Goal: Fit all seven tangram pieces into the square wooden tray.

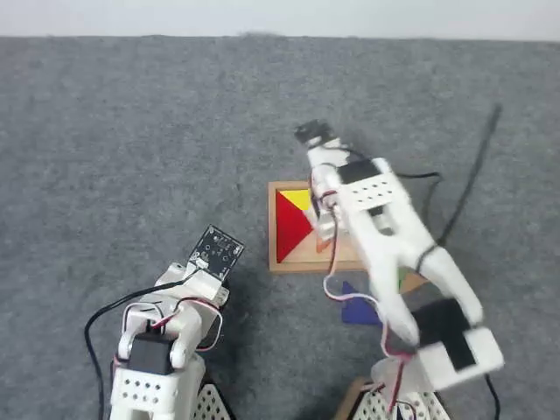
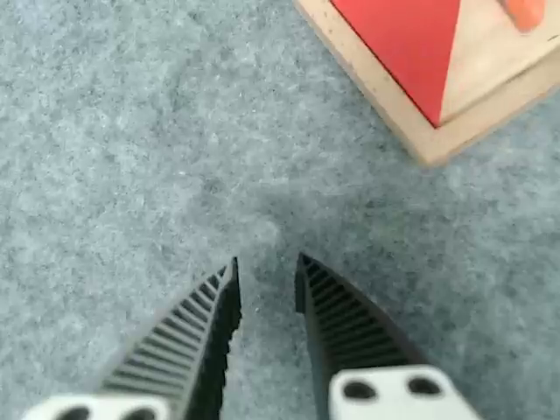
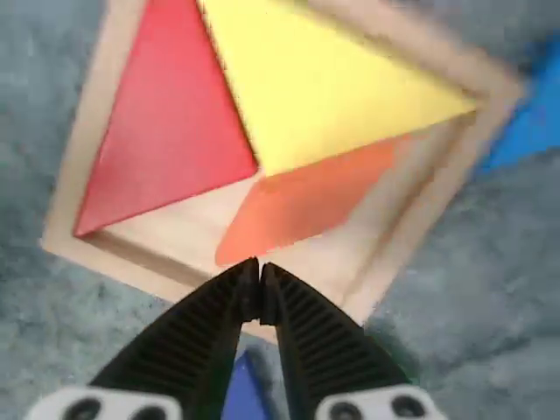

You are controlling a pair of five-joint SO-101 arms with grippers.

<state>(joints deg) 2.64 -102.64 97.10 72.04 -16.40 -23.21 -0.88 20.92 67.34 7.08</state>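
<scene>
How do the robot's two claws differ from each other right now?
The left gripper has its fingers apart; the right gripper is shut, tips touching. The left gripper hangs over bare grey carpet beside the wooden tray; the right gripper hangs over the tray's rim, near the orange piece. Both have black ribbed fingers and hold nothing.
</scene>
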